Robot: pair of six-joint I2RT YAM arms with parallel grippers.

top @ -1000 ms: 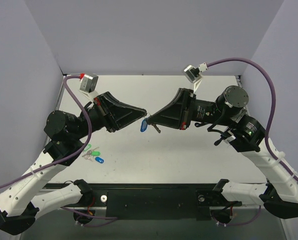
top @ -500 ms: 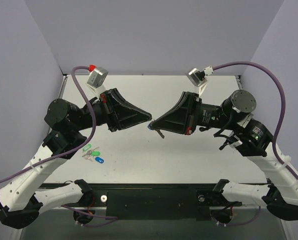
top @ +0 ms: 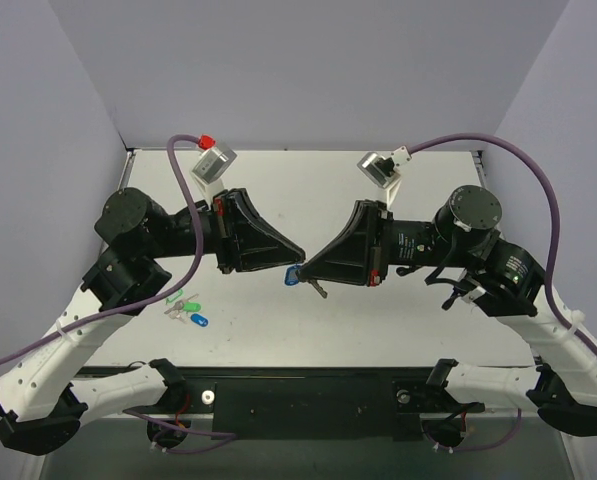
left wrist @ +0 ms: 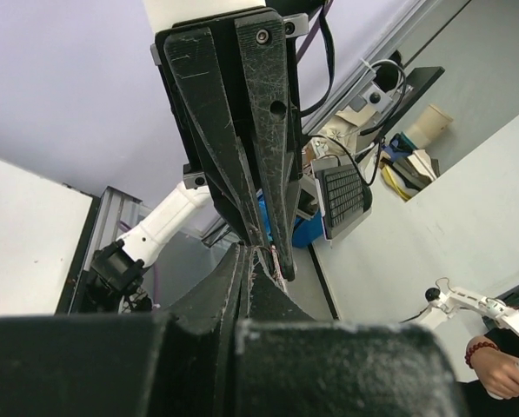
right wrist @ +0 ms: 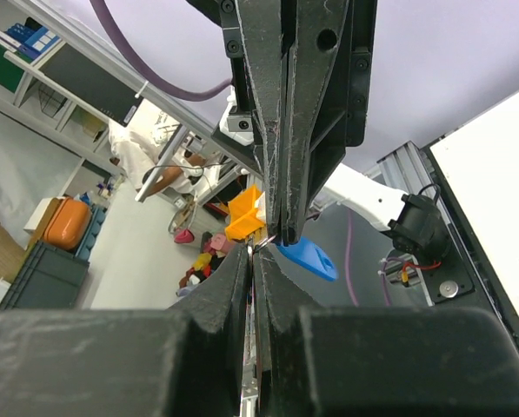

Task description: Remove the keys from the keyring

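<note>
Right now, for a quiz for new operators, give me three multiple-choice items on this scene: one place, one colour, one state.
1. Where is the keyring? A against the back wall; B in the air where the left gripper and right gripper meet; C under an arm base.
2. What colours are the bunch of tags on the table? A green and blue; B red and yellow; C all white.
3. How do the jaws stand? A both wide open; B only the left open; C both shut.
Key: B, its blue tag hangs at their tips; A, plain from above; C, each wrist view shows fingers pressed together.
</note>
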